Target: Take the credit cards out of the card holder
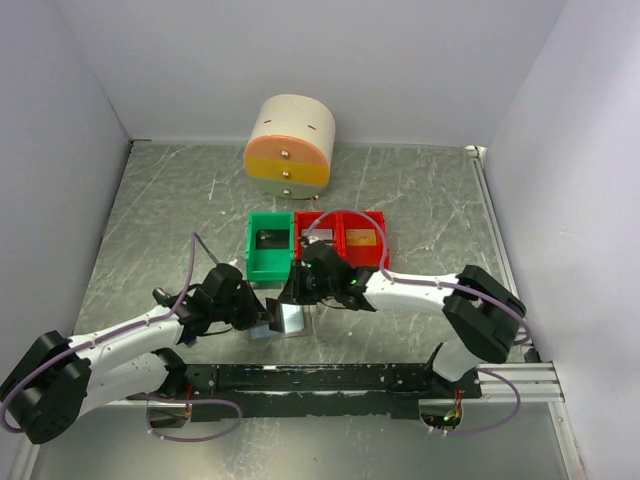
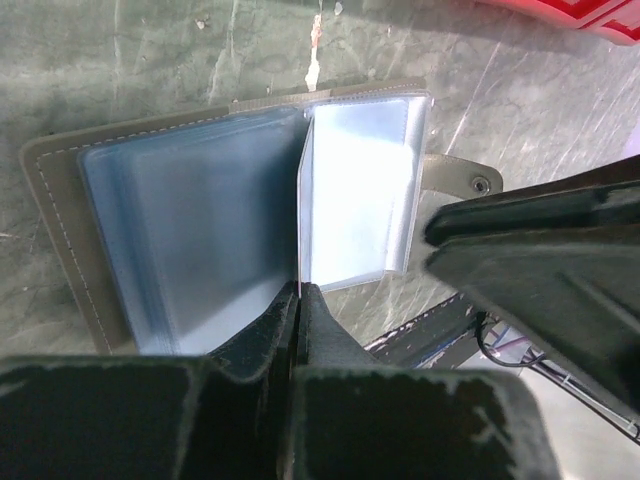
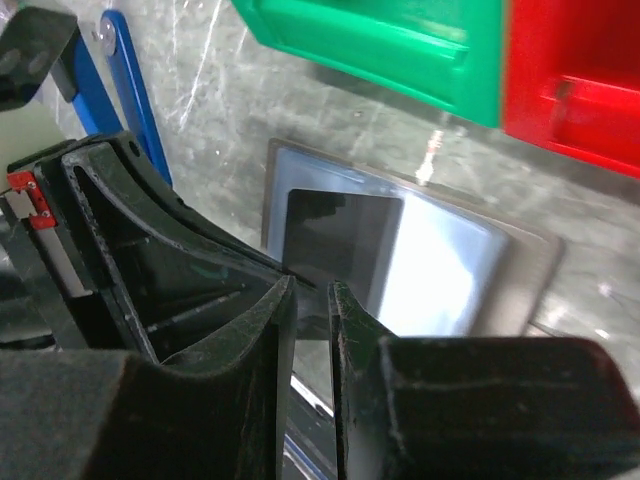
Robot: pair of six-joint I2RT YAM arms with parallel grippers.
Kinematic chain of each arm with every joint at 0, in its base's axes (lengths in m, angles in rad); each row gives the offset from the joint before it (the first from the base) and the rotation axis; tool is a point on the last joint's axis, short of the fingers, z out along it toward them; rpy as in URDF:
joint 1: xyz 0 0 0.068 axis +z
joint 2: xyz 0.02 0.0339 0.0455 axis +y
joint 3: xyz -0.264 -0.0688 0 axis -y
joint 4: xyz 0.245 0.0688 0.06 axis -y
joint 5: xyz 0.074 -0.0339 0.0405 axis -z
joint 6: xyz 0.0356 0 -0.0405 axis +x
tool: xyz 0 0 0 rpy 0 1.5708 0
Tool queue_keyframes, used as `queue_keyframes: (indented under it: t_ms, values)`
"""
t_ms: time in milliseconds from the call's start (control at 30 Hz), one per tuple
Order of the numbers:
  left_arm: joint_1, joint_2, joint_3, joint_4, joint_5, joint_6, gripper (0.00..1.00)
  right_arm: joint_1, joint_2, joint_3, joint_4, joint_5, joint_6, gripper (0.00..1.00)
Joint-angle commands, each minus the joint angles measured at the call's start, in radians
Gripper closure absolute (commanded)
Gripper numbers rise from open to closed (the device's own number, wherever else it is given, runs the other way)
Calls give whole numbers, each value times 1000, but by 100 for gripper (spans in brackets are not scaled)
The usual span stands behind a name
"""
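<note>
Grey-brown card holder (image 2: pixel 200 230), pale blue inside; black credit card (image 3: pixel 335 240); green bin (image 1: pixel 268 271); red bins (image 1: pixel 340 222); marbled grey table (image 1: pixel 430 200).

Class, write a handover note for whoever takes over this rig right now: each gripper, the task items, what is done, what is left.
Left gripper: shut on a clear sleeve of the card holder, holding it upright.
Right gripper: fingers almost together at the edge of a black credit card in its pocket; grip unclear.
Card holder lies open near the green bin.
Done: holder opened.
Left: the black card to pull out.
</note>
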Motion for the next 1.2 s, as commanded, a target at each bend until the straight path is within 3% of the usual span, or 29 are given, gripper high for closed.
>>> queue_keyframes:
  t_ms: [0, 233, 567, 833, 1167]
  values:
    - [6, -3, 33, -48, -35, 25, 93, 39, 113, 70, -27, -34, -44, 80]
    - [7, -29, 24, -53, -35, 21, 90, 40, 212, 97, -137, 47, -13, 81]
    - [7, 44, 14, 71, 47, 36, 71, 40, 218, 14, -74, 21, 39, 82]
    - [7, 21, 38, -28, -17, 26, 92, 38, 212, 25, -122, 56, 36, 82]
    - [7, -132, 36, -141, -84, 26, 93, 39, 128, 77, -186, 114, -30, 80]
